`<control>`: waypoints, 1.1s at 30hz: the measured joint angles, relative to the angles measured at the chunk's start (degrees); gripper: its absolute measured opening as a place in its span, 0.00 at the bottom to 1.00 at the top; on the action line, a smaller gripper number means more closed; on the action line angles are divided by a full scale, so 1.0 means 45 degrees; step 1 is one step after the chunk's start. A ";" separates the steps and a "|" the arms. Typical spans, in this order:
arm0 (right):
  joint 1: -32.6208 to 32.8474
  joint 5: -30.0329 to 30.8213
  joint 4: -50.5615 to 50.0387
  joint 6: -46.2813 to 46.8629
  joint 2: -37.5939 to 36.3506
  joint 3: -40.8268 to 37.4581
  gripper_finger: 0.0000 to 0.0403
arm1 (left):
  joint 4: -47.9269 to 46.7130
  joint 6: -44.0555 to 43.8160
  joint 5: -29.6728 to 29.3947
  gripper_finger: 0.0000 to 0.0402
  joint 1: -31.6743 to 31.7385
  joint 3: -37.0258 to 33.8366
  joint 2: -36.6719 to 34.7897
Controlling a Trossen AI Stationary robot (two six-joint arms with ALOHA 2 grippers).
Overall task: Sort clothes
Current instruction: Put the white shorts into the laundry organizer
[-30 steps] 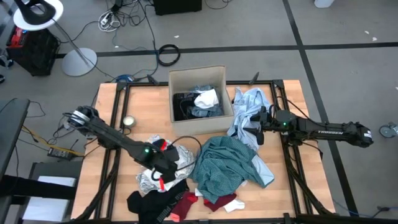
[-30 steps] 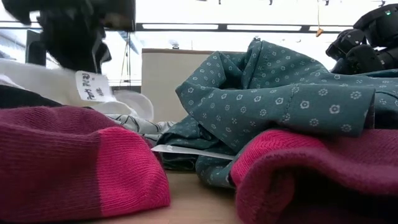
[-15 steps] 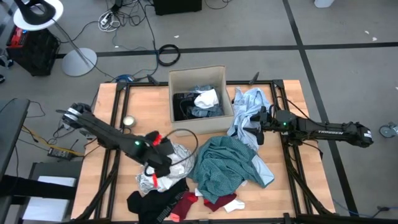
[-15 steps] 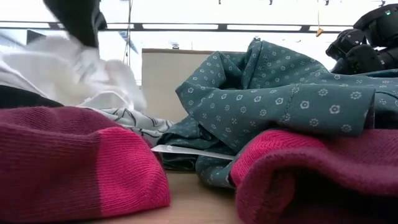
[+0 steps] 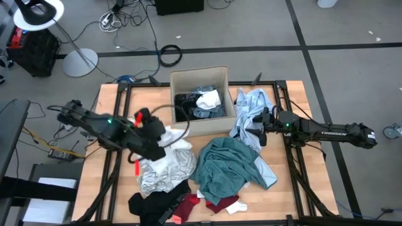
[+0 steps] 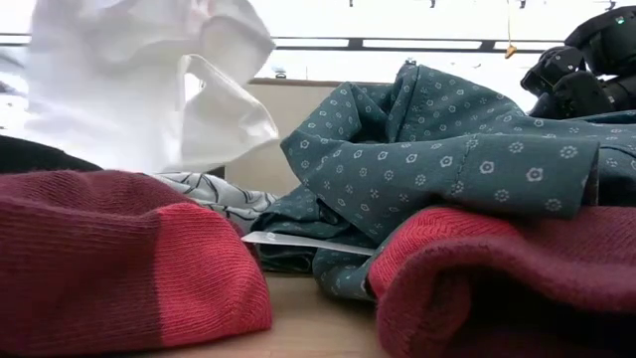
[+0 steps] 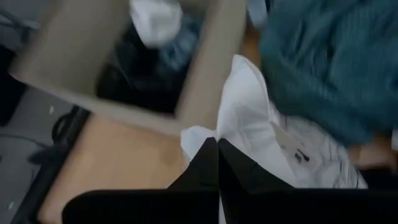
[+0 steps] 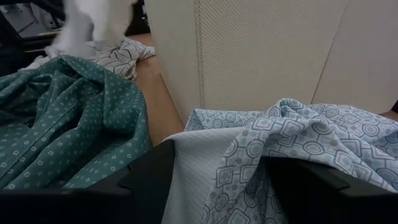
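Now left claw (image 5: 164,139) clamped on white garment (image 5: 164,164), lifted since earlier toward box (image 5: 201,123), right claw (image 5: 256,130) apart.

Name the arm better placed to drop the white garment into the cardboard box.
Left. The left gripper is shut on the white garment, lifted just beside the cardboard box. The right gripper waits open over the pale blue garment.

White garment (image 6: 149,89); teal dotted shirt (image 5: 229,166); pale blue patterned shirt (image 8: 298,143); tan box (image 5: 188,122)
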 joint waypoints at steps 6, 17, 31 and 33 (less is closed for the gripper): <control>0.0001 0.0002 -0.0002 0.0001 0.0000 -0.0003 0.63 | 0.0999 0.2752 -0.0513 0.00 0.1529 0.1817 0.0000; 0.0001 0.0000 -0.0005 -0.0001 0.0000 -0.0001 0.63 | 0.6686 0.8537 0.2386 0.00 0.5925 0.3248 0.0021; 0.0003 0.0002 0.0005 -0.0001 0.0000 -0.0001 0.63 | 0.8373 0.9129 0.6907 0.00 0.9477 0.3233 0.1998; -0.0001 0.0004 -0.0015 -0.0015 0.0000 0.0001 0.63 | 0.8272 0.9133 0.7142 0.00 0.9502 0.3223 0.2423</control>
